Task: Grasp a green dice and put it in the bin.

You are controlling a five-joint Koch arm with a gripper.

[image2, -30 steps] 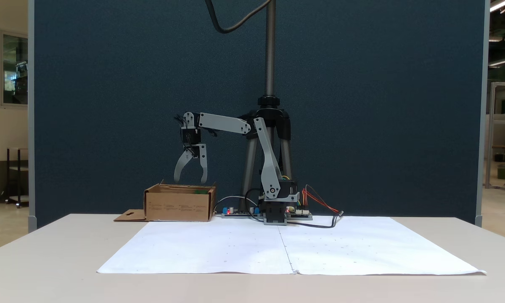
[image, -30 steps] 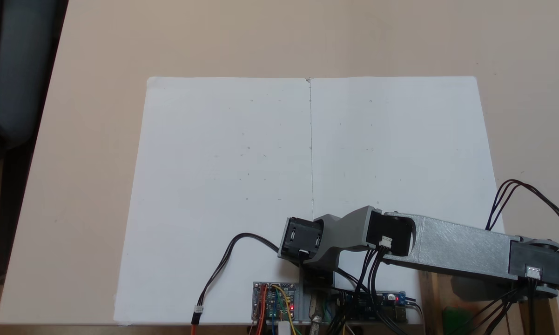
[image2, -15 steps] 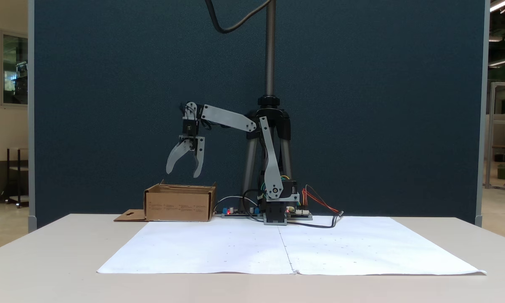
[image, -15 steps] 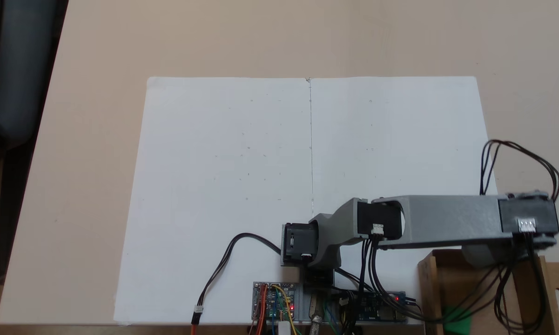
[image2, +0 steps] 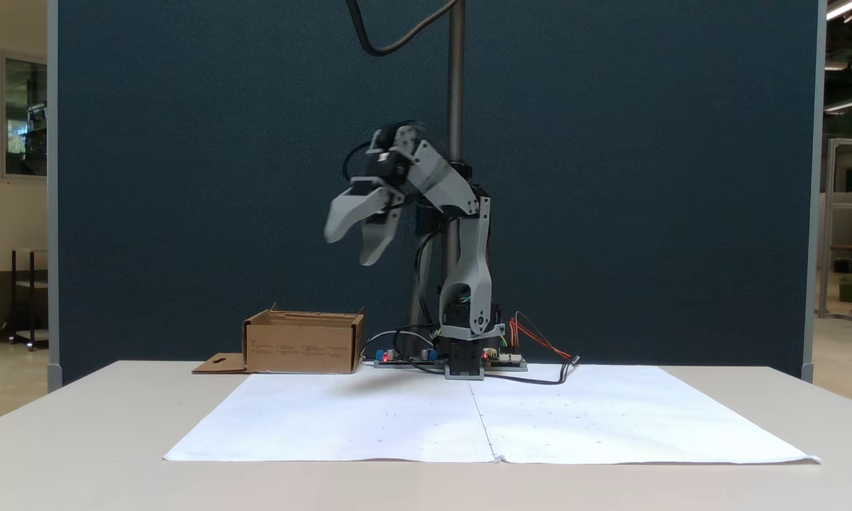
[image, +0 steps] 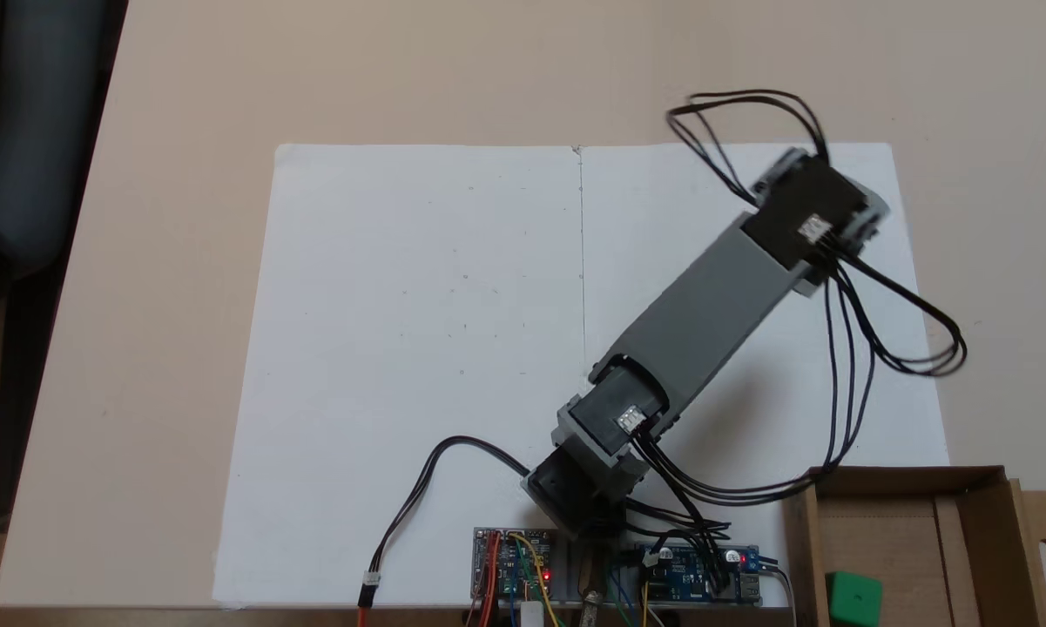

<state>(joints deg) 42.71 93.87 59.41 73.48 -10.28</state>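
Observation:
The green dice [image: 853, 597] lies on the floor of the bin [image: 888, 522], a brown cardboard box at the lower right of a fixed view seen from above. In the side-on fixed view the bin [image2: 303, 345] stands left of the arm's base, its walls hiding the dice. My gripper [image2: 351, 248] hangs high in the air, to the right of the bin and well above it. It is open with nothing between its fingers. From above, the arm's wrist block covers the gripper.
Two white paper sheets [image: 453, 348] cover the middle of the beige table [image: 183, 131]. Circuit boards [image: 514, 566] and loose cables sit by the arm's base. A tripod [image2: 456, 177] stands behind the arm before a dark blue panel.
The arm has swung away from above the bin toward the table's middle and risen. The gripper stayed open. The dice now shows uncovered inside the bin.

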